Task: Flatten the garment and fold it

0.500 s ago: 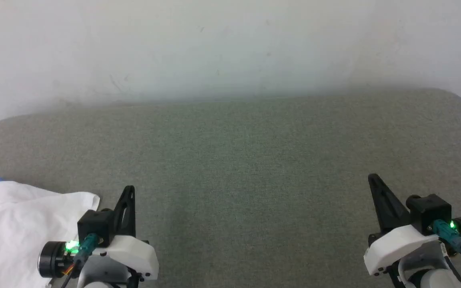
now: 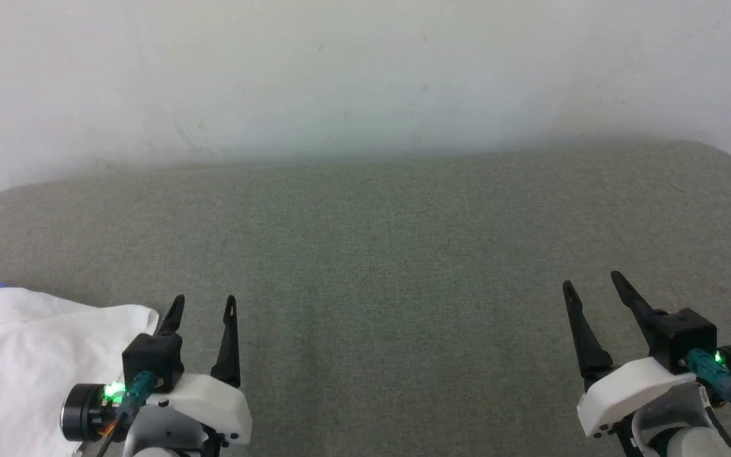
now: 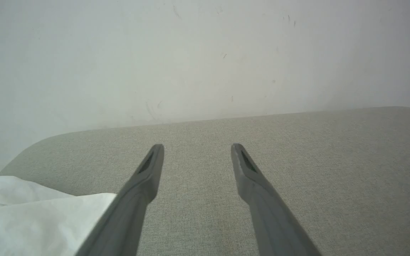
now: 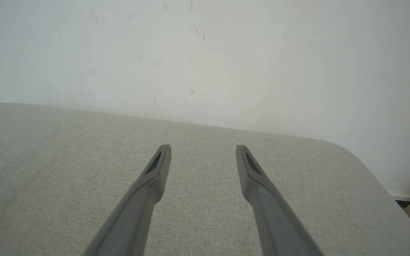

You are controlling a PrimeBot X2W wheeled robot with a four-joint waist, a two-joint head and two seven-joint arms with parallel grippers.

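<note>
garment (image 2: 23, 362) just beside left fingers (image 2: 230, 343), fingers spread

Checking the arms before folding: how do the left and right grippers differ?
The left gripper is beside a corner of the white shirt; the right gripper is over bare grey padding, far from it. The left gripper points nearly straight up the head view; the right gripper leans left. Both are open, holding nothing.

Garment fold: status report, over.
Left gripper open, empty, by a corner of the garment. Right gripper open, empty, over the grey surface. Cloth rumpled at far left, not yet flattened. Nothing in the way.
</note>
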